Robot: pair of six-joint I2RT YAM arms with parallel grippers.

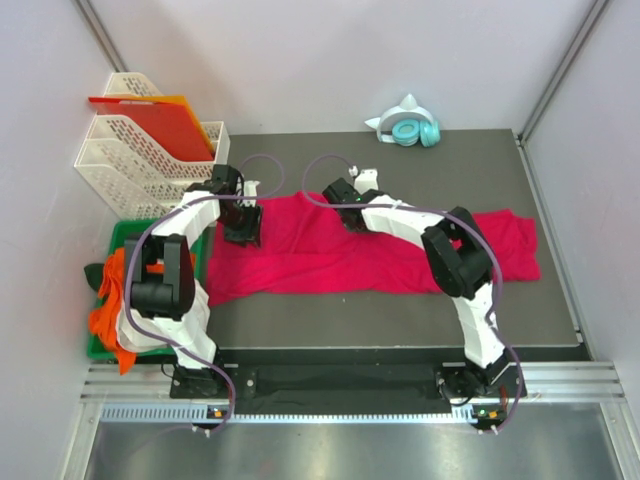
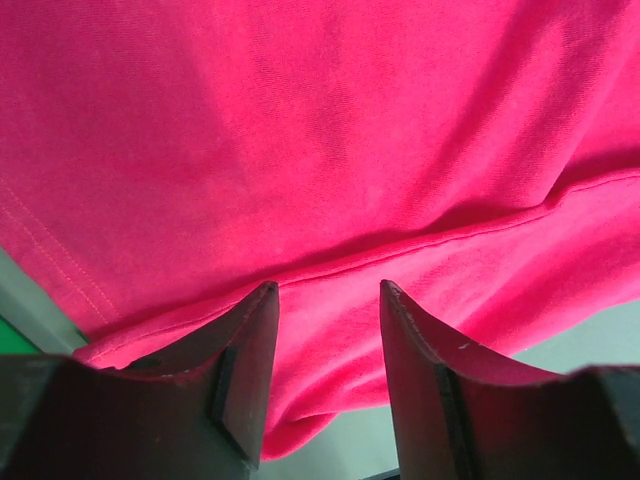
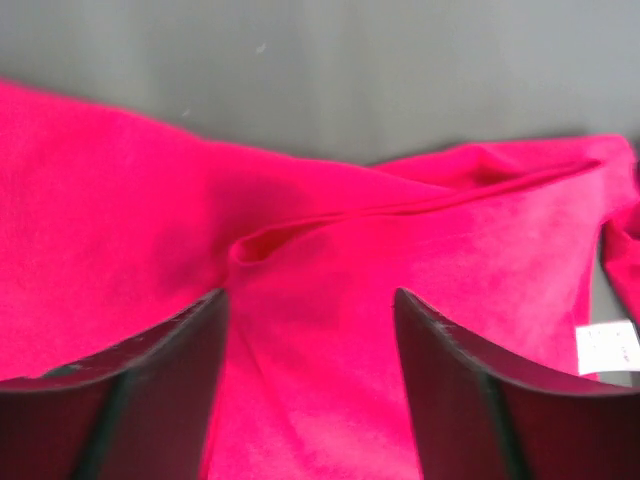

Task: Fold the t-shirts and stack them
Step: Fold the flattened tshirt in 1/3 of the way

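A crimson-pink t-shirt (image 1: 330, 255) is spread in a long crumpled band across the middle of a dark grey worktop (image 1: 400, 320). The left pincer (image 1: 243, 228) is seen over the shirt's 9 o'clock end. Its fingers (image 2: 245, 385) are held apart, with a stitched hem just beyond them. The right pincer (image 1: 341, 193) is placed at the shirt's 12 o'clock edge, likewise spread. A raised fold lies ahead of it, and a white neck label (image 3: 607, 350) is seen at 4 o'clock in its wrist view. White mesh file trays (image 1: 140, 165) holding a red-orange sheet (image 1: 160, 118) are set at 10 o'clock. Teal cat-ear headphones (image 1: 405, 130) are set at 12 o'clock, and a green crate (image 1: 128, 232) with orange cloth (image 1: 110, 300) at 8 o'clock. The worktop is enclosed by pale walls.
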